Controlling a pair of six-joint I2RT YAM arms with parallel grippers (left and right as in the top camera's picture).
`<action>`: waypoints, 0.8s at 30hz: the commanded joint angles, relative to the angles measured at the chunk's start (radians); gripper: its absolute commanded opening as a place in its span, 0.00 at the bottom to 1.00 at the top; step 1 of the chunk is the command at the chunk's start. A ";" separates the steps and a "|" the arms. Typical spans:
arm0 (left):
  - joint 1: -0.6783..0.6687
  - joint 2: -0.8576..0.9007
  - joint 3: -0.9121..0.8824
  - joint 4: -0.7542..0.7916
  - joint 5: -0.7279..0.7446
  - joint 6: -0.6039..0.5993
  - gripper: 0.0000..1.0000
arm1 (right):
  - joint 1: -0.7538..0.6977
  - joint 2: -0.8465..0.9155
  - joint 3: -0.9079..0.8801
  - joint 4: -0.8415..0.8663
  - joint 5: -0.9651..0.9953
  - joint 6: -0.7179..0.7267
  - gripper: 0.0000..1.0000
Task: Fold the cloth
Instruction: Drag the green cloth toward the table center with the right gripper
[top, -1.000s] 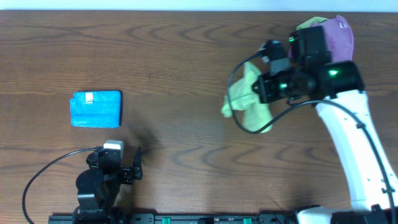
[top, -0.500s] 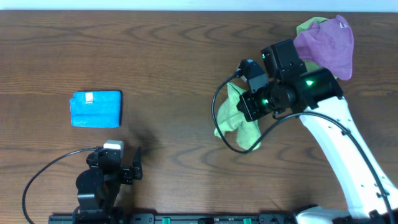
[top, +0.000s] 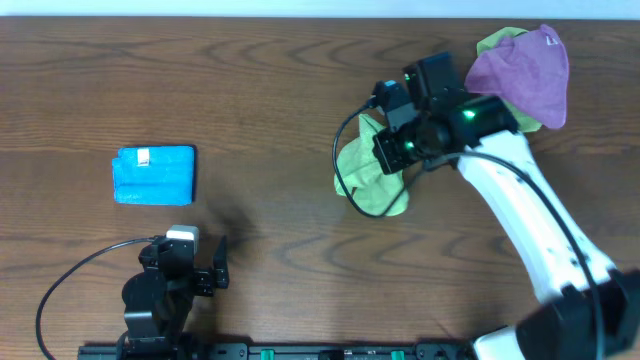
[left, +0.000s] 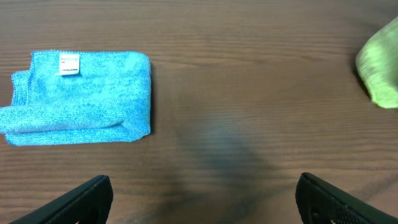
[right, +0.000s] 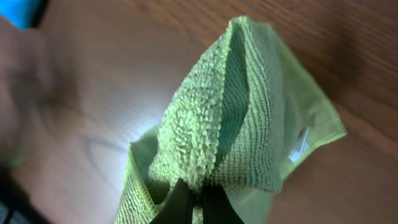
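Note:
A light green cloth (top: 365, 172) hangs bunched from my right gripper (top: 392, 155) right of the table's middle, its lower part on or near the wood. In the right wrist view the fingers (right: 198, 202) are shut on a fold of the green cloth (right: 236, 118). A blue cloth (top: 154, 174) lies folded flat at the left; it also shows in the left wrist view (left: 81, 96). My left gripper (top: 190, 265) sits open and empty near the front edge, its fingertips (left: 202, 199) apart over bare wood.
A purple cloth (top: 520, 72) lies heaped over another green cloth (top: 492, 42) at the back right corner. The green cloth's edge shows at the right of the left wrist view (left: 379, 68). Black cables loop by both arms.
My right gripper has carried the green cloth leftward, away from the purple pile toward the table's middle. The left arm has not moved.

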 joint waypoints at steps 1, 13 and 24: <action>-0.004 -0.006 -0.012 0.001 0.001 -0.012 0.95 | 0.007 0.051 -0.006 0.058 0.018 -0.009 0.01; -0.004 -0.006 -0.012 0.001 0.001 -0.012 0.95 | 0.001 0.290 -0.006 0.488 0.148 -0.008 0.01; -0.004 -0.006 -0.012 0.001 0.001 -0.012 0.95 | 0.002 0.430 -0.006 0.876 0.293 0.022 0.63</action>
